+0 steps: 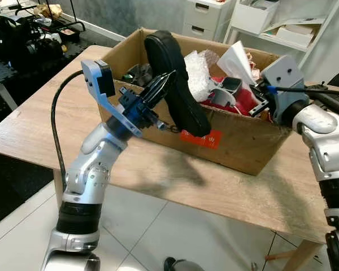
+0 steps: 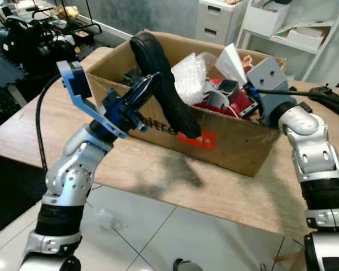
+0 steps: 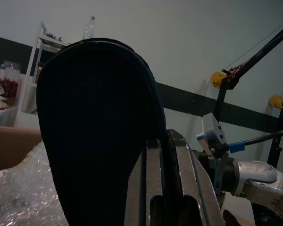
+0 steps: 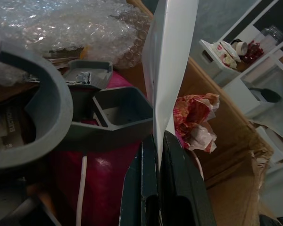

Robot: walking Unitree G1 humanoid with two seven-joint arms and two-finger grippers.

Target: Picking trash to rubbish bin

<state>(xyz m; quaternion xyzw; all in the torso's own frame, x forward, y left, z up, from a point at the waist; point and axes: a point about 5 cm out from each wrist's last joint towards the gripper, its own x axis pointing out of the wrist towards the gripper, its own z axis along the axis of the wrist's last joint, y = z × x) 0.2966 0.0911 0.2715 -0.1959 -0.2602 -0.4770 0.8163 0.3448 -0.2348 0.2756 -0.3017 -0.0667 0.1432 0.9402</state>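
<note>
One cardboard box [image 1: 237,148] stands on the wooden counter [image 1: 175,180] and serves as the landmark. An orange-red label [image 1: 200,138] is fixed to the box's front wall; its print is too small to read. Dark lettering on the same wall, seen in the right eye view beside the left end effector [image 2: 147,84], is also illegible.

The left end effector is at the box's front left rim, fingers closed on a black shoe sole [image 1: 175,84] that stands tilted over the rim. The left wrist view shows the sole's edge clamped between the fingers.

The right end effector [image 4: 158,141] reaches into the box from its right end, fingers pinched on a white sheet [image 1: 237,62]. The right wrist view shows, inside the box, bubble wrap [image 4: 61,23], grey plastic parts [image 4: 108,113], a red item [image 4: 108,174] and crumpled patterned paper [image 4: 195,115].
</note>
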